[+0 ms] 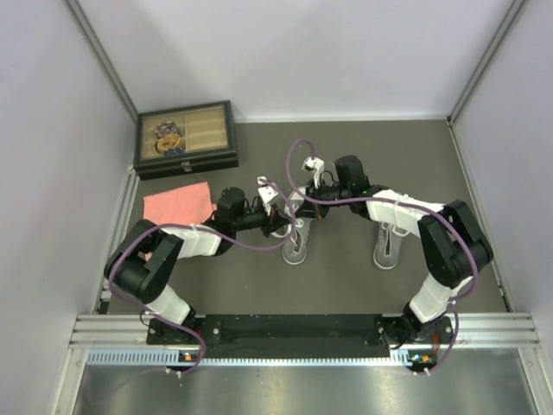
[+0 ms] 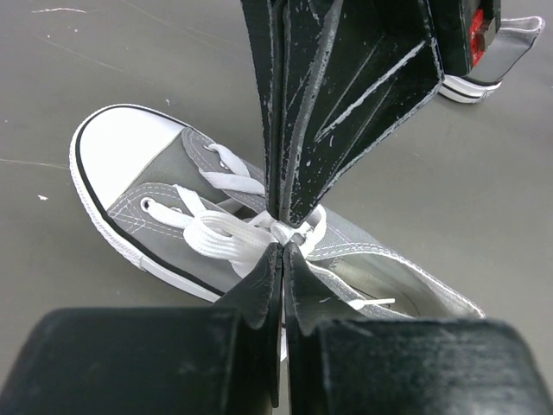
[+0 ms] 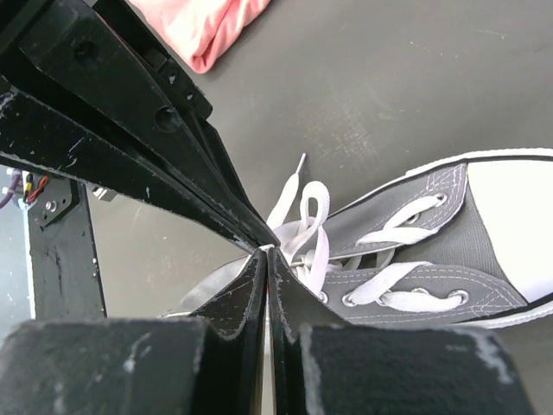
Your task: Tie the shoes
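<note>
- We are clenching the left tool (image 2: 283, 251) and the right tool (image 3: 265, 252) on the laces (image 2: 220, 238) of the shoe (image 2: 130, 164).
- We are judging that even, opposite pulls would tighten the knot best.

Two grey shoes are counted: one shoe (image 1: 295, 244) lies in front of the dark box (image 1: 185, 138) and to its right, and the other shoe (image 1: 386, 246) farther to the right. One pink cloth (image 1: 177, 206) is seen just in front of the box. Two arms are counted, the left arm (image 1: 164, 252) and the right arm (image 1: 449, 244).
</note>
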`<control>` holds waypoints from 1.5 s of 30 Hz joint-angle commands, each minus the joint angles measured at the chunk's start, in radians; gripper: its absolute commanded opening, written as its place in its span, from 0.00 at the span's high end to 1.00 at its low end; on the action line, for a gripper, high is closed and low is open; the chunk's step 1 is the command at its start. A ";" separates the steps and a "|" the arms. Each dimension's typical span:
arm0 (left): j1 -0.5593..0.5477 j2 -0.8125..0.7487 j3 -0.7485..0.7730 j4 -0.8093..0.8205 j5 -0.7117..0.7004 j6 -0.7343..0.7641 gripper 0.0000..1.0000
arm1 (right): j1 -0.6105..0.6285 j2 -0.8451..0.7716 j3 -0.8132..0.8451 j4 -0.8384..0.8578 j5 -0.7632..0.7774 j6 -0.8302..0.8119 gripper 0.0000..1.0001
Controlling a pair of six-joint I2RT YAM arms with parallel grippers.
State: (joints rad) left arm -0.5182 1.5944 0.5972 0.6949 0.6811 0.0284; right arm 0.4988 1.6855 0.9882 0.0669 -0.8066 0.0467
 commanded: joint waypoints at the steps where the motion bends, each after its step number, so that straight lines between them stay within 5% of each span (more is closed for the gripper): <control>1: -0.003 -0.028 0.035 0.006 -0.006 0.018 1.00 | -0.012 -0.030 0.032 -0.005 -0.016 -0.016 1.00; 4: -0.003 -0.031 0.041 -0.014 -0.005 0.033 1.00 | -0.017 -0.026 0.058 -0.042 -0.019 -0.010 0.96; 6: -0.003 -0.030 0.046 -0.026 -0.002 0.044 1.00 | -0.023 -0.026 0.082 -0.076 -0.011 0.013 0.77; 9: -0.003 -0.033 0.049 -0.034 0.003 0.056 1.00 | -0.046 -0.021 0.116 -0.142 0.006 0.044 0.73; 16: -0.003 -0.037 0.055 -0.066 0.008 0.088 1.00 | -0.060 0.017 0.168 -0.283 0.021 0.005 0.76; 34: -0.005 -0.039 0.076 -0.117 0.011 0.125 1.00 | -0.008 0.097 0.205 -0.331 0.064 -0.022 0.69; 40: -0.008 -0.036 0.092 -0.143 0.015 0.140 1.00 | -0.009 0.106 0.224 -0.337 0.069 -0.019 0.83; 45: -0.011 -0.034 0.096 -0.149 0.012 0.146 1.00 | -0.006 0.112 0.236 -0.358 0.073 -0.030 0.80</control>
State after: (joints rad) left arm -0.5220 1.5921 0.6586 0.5434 0.6830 0.1570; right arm 0.4820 1.7847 1.1728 -0.2867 -0.7349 0.0357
